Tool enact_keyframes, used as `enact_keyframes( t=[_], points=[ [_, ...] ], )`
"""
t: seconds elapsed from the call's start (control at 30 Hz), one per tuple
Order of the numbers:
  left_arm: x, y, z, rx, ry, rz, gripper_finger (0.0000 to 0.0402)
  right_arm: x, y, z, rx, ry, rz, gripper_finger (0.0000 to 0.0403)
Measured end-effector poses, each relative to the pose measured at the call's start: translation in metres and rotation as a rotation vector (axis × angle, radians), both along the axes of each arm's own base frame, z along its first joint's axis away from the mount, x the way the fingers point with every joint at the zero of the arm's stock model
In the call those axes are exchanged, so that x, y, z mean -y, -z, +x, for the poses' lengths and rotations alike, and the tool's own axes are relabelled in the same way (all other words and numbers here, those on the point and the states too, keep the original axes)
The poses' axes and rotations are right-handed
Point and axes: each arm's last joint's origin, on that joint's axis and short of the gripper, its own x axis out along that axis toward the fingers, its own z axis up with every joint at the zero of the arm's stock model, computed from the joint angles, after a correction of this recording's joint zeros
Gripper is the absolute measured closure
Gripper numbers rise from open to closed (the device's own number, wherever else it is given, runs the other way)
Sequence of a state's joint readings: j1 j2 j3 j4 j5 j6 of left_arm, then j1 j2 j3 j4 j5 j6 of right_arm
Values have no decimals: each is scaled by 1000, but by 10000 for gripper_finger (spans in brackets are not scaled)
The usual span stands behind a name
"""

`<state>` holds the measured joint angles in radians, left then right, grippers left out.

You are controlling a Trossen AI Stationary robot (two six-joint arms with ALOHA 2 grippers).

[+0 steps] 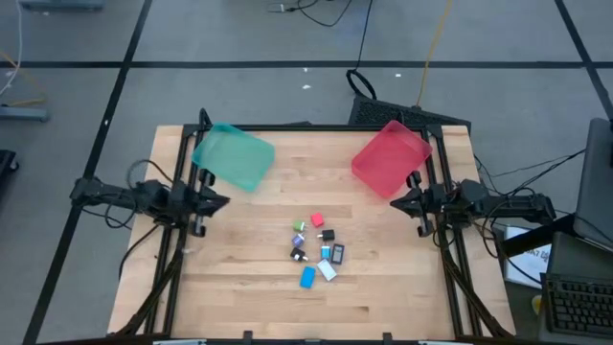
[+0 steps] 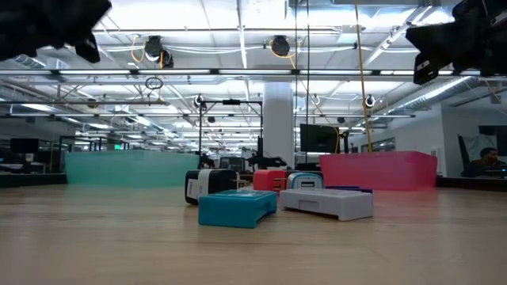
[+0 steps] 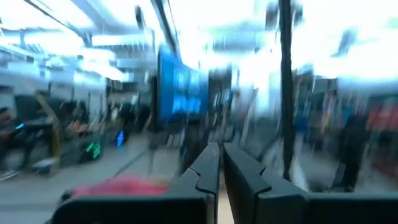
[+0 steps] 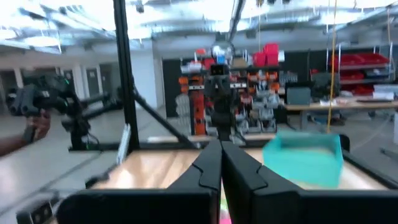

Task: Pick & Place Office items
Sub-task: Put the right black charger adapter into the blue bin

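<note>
A teal tray [image 1: 234, 156] and a red tray [image 1: 390, 156] sit well apart on the wooden table [image 1: 239, 287].

Office items [image 1: 316, 249] clustered between two trays [image 1: 233, 155]

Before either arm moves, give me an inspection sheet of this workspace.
Surface: wooden table, bare apart from the things below.
Job's things: office items clustered loose at the table's middle, none in a tray; a bright blue block lies nearest the front edge.
Trays: teal tray at the far left, red tray at the far right, both look empty.
Clutter: nothing seen.
Grippers: left gripper shut, raised at the left edge; right gripper shut, raised at the right edge; neither holds anything.
Cables: cables on the floor behind the table.
Surroundings: a keyboard beside the table on the right.
</note>
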<state>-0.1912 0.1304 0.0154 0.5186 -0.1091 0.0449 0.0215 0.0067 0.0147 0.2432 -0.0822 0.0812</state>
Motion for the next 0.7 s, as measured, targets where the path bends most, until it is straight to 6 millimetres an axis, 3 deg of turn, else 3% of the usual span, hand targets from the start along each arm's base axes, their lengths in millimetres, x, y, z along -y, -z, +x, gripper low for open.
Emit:
enact_keyframes(
  t=[0.13, 0.4, 0.6, 0.7],
  points=[
    [0, -8, -4, 83, 77, -132, 380, 0, -3, -1, 33, -4, 19, 403],
    [-5, 6, 2, -76, -189, -12, 380, 0, -3, -1, 23, -33, 134, 403],
    [-8, 13, 4, -159, -301, -35, 380, 1, -3, -1, 31, 7, 63, 403],
    [-10, 13, 3, -156, -359, -58, 380, 2, -8, -1, 72, 36, 137, 403]
  ],
)
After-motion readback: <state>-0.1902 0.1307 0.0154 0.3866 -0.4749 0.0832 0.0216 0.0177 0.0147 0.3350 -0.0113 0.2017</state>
